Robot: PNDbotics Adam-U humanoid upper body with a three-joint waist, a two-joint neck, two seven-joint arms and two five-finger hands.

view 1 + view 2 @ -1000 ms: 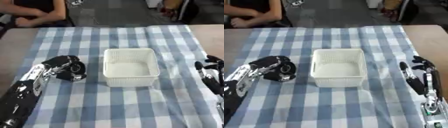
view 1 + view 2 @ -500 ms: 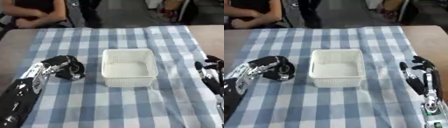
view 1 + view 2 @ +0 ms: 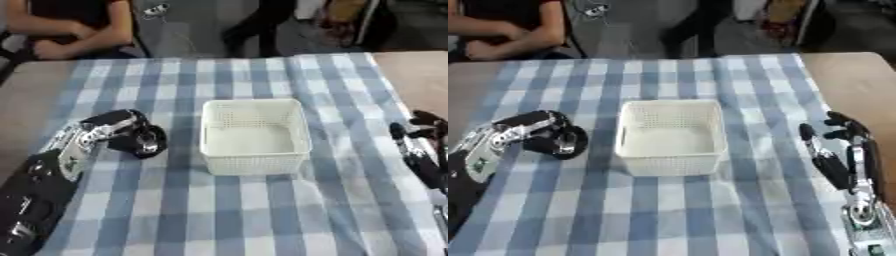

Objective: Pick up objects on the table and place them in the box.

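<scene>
A white mesh box [image 3: 254, 135] sits in the middle of the blue checked tablecloth, and I see nothing inside it. To its left lies a dark round object [image 3: 149, 142] with a shiny centre. My left hand [image 3: 109, 127] is curled over and around that object, at table height. My right hand [image 3: 842, 145] rests at the right edge of the table with its fingers half bent and nothing in it.
Bare wooden table [image 3: 859, 80] shows beyond the cloth on the right. A seated person [image 3: 74, 25] is at the far left edge and another stands behind the table; neither touches anything on it.
The left hand and the dark object stay in about the same place. The person standing at the far edge has moved right. The right hand has not moved.
</scene>
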